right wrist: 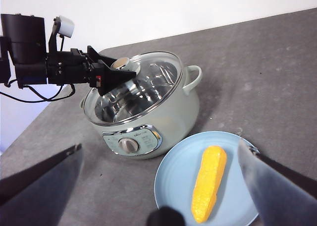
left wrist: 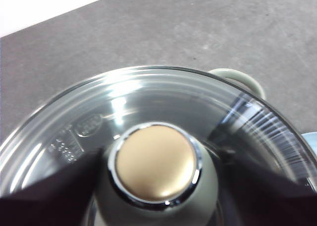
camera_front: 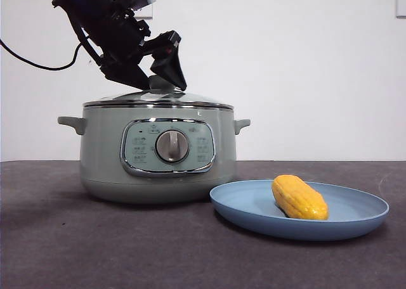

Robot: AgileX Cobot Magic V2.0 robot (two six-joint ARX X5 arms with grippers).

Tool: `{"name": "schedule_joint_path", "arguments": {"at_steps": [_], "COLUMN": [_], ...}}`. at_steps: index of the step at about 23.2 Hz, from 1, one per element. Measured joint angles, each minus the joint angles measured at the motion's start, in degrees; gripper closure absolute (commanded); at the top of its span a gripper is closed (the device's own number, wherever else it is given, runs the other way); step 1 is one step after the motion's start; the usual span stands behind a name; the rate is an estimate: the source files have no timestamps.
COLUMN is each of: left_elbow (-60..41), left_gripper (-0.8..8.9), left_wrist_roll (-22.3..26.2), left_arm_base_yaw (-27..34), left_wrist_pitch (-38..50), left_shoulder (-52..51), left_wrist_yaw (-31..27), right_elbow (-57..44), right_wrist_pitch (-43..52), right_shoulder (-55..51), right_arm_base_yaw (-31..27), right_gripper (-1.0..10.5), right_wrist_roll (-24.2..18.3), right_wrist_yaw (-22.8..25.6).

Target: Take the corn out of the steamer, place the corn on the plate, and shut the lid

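The steamer (camera_front: 101, 156) stands on the dark table with the glass lid (camera_front: 127, 99) seated on its rim. My left gripper (camera_front: 158, 81) comes down from the upper left, and its jaws are open around the lid's knob (left wrist: 156, 161), not gripping it. The corn (camera_front: 299, 198) lies on the light-blue plate (camera_front: 355, 213), to the right of the steamer. My right gripper (right wrist: 159, 151) is open and empty, high above the plate (right wrist: 173, 186) and the corn (right wrist: 209, 182). The right wrist view also shows the steamer (right wrist: 168, 117) and the left gripper on the lid (right wrist: 148, 87).
The steamer's side handles (camera_front: 71, 123) stick out on both sides; one shows in the left wrist view (left wrist: 237, 77). A black cable (camera_front: 38, 64) hangs from the left arm. The plate's near rim almost touches the steamer's base.
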Motion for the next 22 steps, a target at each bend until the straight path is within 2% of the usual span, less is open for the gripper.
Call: {"name": "schedule_joint_path", "arguments": {"at_steps": [7, 12, 22], "left_elbow": [-0.1, -0.2, -0.2], "left_gripper": [2.85, 2.86, 2.87], "left_wrist_roll": [-0.1, -0.2, -1.3], "left_arm_base_yaw": [0.0, 0.0, -0.2], "left_wrist_pitch": [-2.4, -4.3, -26.5], "left_shoulder": [-2.2, -7.6, -26.2], "left_wrist_yaw": [0.2, 0.2, 0.7], "right_elbow": [0.0, 0.0, 0.0], "right_wrist_pitch": [0.0, -1.0, -8.2], "right_shoulder": [0.0, 0.0, 0.0], "right_arm_base_yaw": [0.0, 0.0, 0.0], "right_gripper": [3.8, 3.8, 3.8], "right_wrist_roll": [0.0, -0.5, -3.3], "right_wrist_yaw": [-0.3, -0.3, -1.2]}}
